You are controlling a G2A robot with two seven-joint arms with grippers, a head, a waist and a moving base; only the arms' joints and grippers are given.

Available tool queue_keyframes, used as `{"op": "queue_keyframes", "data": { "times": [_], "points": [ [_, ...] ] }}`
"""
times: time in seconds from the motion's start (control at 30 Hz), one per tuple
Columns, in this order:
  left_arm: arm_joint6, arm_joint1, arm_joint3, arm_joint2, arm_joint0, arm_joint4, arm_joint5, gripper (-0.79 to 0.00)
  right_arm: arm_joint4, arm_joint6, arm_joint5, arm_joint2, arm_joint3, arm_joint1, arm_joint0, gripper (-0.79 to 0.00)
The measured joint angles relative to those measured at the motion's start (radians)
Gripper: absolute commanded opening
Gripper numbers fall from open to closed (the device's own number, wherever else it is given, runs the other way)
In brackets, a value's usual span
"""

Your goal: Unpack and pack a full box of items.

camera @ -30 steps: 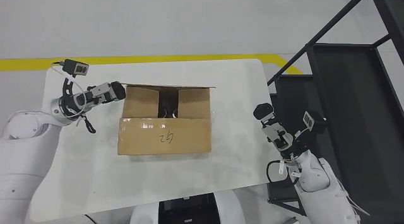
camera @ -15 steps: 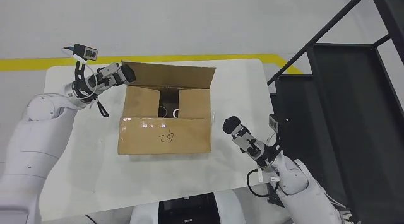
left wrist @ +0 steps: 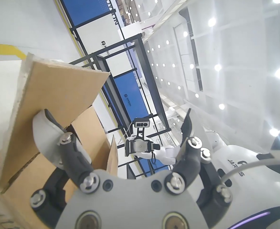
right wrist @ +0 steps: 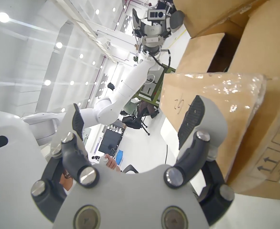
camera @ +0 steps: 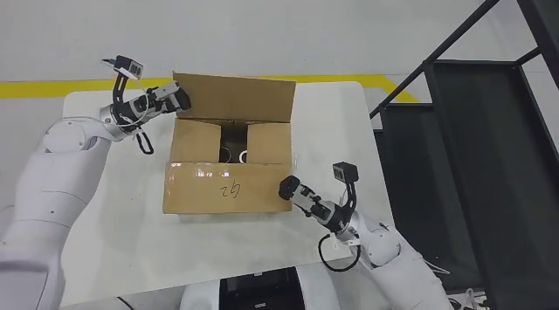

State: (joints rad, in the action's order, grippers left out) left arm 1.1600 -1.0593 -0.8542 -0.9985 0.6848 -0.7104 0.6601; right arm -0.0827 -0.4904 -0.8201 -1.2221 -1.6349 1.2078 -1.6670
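A brown cardboard box (camera: pixel 229 189) stands mid-table. Its front flap lies flat over the top, the two side flaps are folded in, and the back flap (camera: pixel 234 98) leans back. Dark contents (camera: pixel 234 153) show through the gap, too dim to name. My left gripper (camera: pixel 175 99) is at the back flap's left end, open. One finger (left wrist: pixel 47 125) presses against the flap (left wrist: pixel 51 96), and nothing is between the fingers. My right gripper (camera: pixel 288 188) is open at the box's front right corner. One finger (right wrist: pixel 197 113) lies against the taped front flap (right wrist: pixel 225 89).
The white table (camera: pixel 332 118) has bare room to the left, right and front of the box. A black metal stair frame (camera: pixel 472 118) stands close beyond the table's right edge. A yellow floor line (camera: pixel 52 88) runs behind the table.
The back flap has swung from standing upright to leaning back as my left gripper pushed it. My right gripper came in from the table's right edge to the box's front right corner.
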Motion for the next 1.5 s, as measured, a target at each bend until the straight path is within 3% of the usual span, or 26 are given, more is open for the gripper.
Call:
{"op": "queue_keyframes", "data": {
  "times": [0.23, 0.77, 1.07, 1.5],
  "points": [
    [-0.003, -0.028, 0.097, 0.046, -0.059, 0.020, 0.003, 0.000, 0.035, 0.000, 0.002, 0.007, -0.004, -0.004, -0.002, 0.000],
    [-0.103, -0.091, 0.314, 0.167, -0.149, 0.173, 0.103, 0.000, 0.076, -0.001, -0.009, -0.002, -0.029, -0.020, -0.037, 0.000],
    [-0.126, -0.103, 0.386, 0.193, -0.177, 0.202, 0.126, 0.000, 0.068, -0.002, -0.014, 0.013, -0.030, -0.024, -0.031, 0.000],
    [-0.090, -0.093, 0.420, 0.208, -0.178, 0.200, 0.090, 0.000, 0.069, 0.015, -0.013, 0.021, -0.016, -0.030, -0.015, 0.000]
  ]
}}
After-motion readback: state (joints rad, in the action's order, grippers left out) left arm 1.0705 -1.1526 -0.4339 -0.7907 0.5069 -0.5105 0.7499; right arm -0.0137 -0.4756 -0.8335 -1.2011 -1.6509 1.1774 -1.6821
